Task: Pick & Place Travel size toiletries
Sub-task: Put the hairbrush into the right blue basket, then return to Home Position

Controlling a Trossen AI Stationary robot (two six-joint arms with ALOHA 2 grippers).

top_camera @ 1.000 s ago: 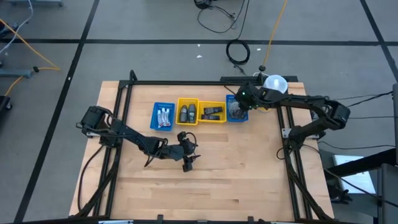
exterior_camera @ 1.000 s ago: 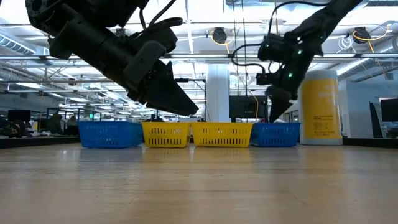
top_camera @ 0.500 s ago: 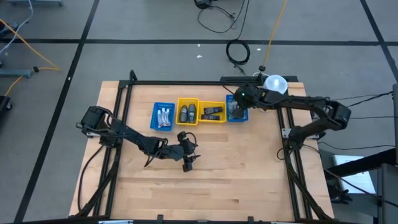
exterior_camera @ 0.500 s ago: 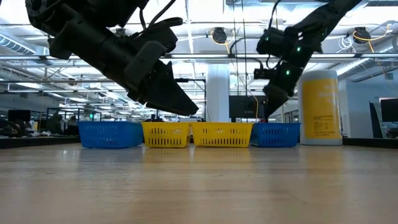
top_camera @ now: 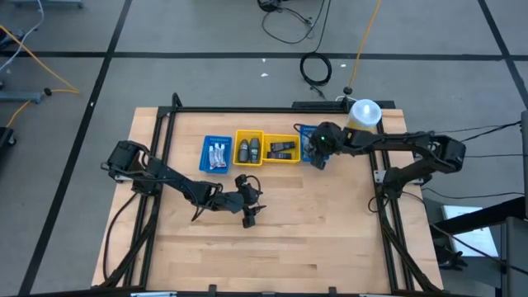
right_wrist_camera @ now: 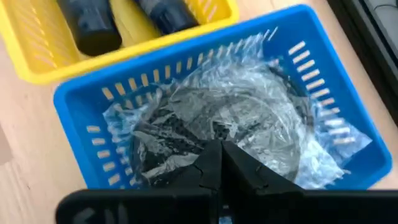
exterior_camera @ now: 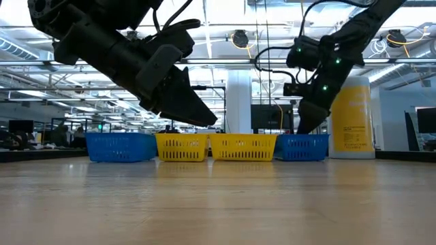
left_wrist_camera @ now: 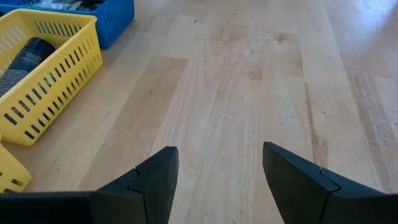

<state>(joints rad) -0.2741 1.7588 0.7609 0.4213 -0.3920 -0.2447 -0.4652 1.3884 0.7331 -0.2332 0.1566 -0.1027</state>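
Four trays stand in a row at the table's far side. The left blue tray (top_camera: 216,153) holds small white tubes, a yellow tray (top_camera: 249,148) holds dark bottles, and a second yellow tray (top_camera: 282,149) holds black tubes. The right blue tray (right_wrist_camera: 81,99) holds grey discs in clear wrap (right_wrist_camera: 211,118). My right gripper (right_wrist_camera: 221,163) is shut and points steeply down over this tray, nothing showing between its fingers. My left gripper (left_wrist_camera: 217,180) hangs open over bare wood at mid-table (top_camera: 250,214), nearer than the trays, with nothing between its fingers.
A tall yellow bottle with a white cap (top_camera: 364,112) stands just right of the right blue tray, close to my right arm. A black frame runs around the tabletop. Bare wood (top_camera: 313,223) spreads across the table's near half.
My right gripper, still shut, has gone from the right blue tray's far right corner toward the table's near edge and a little left, sinking over the tray. My left arm has kept still.
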